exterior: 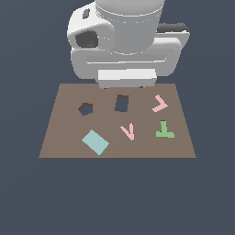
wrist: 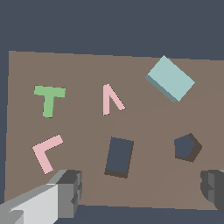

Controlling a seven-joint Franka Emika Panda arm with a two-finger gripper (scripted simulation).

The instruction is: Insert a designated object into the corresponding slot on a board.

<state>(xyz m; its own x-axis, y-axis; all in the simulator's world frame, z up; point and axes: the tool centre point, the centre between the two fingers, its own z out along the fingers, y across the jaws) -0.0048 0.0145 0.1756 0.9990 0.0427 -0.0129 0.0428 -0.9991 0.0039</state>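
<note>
The light teal rectangular block (exterior: 95, 142) lies flat and turned at an angle on the brown board (exterior: 59, 137), near its front corner on the exterior view's left. It also shows in the wrist view (wrist: 170, 78). The dark rectangular slot (exterior: 121, 103) is cut in the board's far middle, also in the wrist view (wrist: 119, 156). My gripper (wrist: 140, 194) hangs high above the board's far edge, open and empty, with its fingers (wrist: 68, 192) spread wide. In the exterior view the arm's body (exterior: 126, 46) hides the fingers.
A smaller pentagonal hole (exterior: 85, 109) is cut to the exterior view's left of the slot. Two pink V shapes (exterior: 159, 104) (exterior: 128, 131) and a green T shape (exterior: 164, 130) lie on the board's right half. Dark floor surrounds the board.
</note>
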